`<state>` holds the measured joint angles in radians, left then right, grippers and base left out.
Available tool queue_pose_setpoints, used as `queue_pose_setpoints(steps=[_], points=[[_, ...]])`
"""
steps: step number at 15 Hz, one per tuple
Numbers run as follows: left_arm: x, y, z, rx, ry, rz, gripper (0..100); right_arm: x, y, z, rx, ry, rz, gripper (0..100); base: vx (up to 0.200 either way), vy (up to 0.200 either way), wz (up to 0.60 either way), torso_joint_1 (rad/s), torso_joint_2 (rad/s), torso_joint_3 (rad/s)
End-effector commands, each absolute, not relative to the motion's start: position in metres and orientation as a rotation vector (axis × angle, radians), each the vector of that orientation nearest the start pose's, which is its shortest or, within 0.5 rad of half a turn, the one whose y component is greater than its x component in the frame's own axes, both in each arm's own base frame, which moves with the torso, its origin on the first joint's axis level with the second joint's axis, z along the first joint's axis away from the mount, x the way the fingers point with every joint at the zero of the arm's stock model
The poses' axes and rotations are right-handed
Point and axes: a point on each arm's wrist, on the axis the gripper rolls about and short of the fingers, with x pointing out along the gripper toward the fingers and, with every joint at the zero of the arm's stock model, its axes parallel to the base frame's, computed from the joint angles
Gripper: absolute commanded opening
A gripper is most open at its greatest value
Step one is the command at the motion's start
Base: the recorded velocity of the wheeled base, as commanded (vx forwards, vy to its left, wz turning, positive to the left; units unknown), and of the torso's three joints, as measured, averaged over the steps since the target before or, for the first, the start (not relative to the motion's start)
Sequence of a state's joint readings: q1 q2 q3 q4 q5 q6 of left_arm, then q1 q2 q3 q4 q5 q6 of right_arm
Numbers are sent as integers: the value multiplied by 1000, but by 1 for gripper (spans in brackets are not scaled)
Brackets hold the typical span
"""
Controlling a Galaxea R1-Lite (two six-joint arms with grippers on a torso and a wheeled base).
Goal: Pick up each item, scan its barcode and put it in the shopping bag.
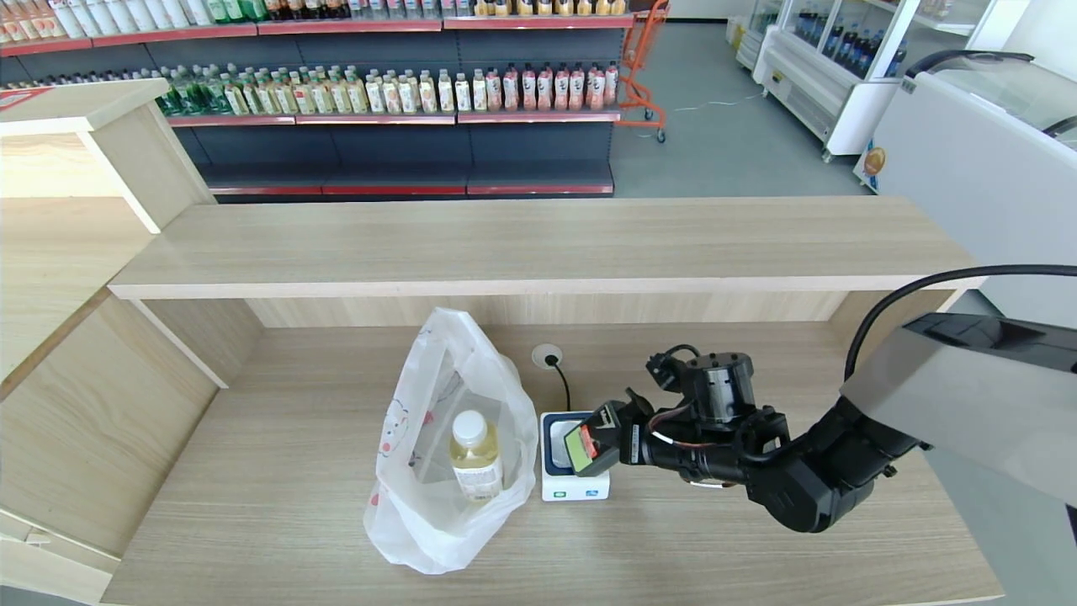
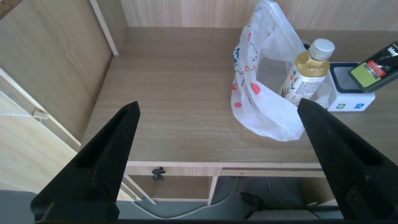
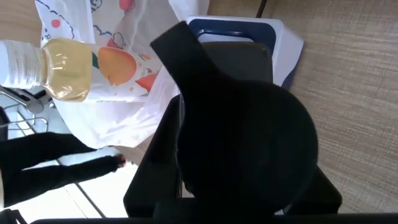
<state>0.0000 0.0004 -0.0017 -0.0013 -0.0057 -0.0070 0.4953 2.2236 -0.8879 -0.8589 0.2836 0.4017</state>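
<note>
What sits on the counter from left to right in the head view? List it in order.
Plastic bag with a bottle inside → scanner → right arm. The right gripper, shut on a green packet, overlaps the scanner.

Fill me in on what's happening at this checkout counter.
The right gripper is shut on a small green item and holds it just above the white scanner on the counter. Right beside the scanner stands the shopping bag, with a bottle of pale yellow drink upright inside it. The left gripper is open and holds nothing, above the counter's near edge.
</note>
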Motion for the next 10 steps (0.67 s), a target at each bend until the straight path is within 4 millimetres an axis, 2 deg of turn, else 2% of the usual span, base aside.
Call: queue_pose_setpoints(steps=[1,3,5,7,8,10], points=[[-23,0,76,-8,-3,-6,100,338,191,33,316,646,653,0,0,0,0,0,0,0],[-23,0,76,-8,-3,-6,100,338,191,34,307,640,657,0,0,0,0,0,0,0],[-23,0,76,-8,-3,-6,100,338,189,47,313,605,661,0,0,0,0,0,0,0],[-23,0,76,-8,-3,-6,100,334,179,88,281,483,681,0,0,0,0,0,0,0],[-23,0,76,-8,-3,-6,100,334,171,101,238,433,682,0,0,0,0,0,0,0],[-23,0,76,-8,-3,-6,100,334,168,113,163,372,694,0,0,0,0,0,0,0]])
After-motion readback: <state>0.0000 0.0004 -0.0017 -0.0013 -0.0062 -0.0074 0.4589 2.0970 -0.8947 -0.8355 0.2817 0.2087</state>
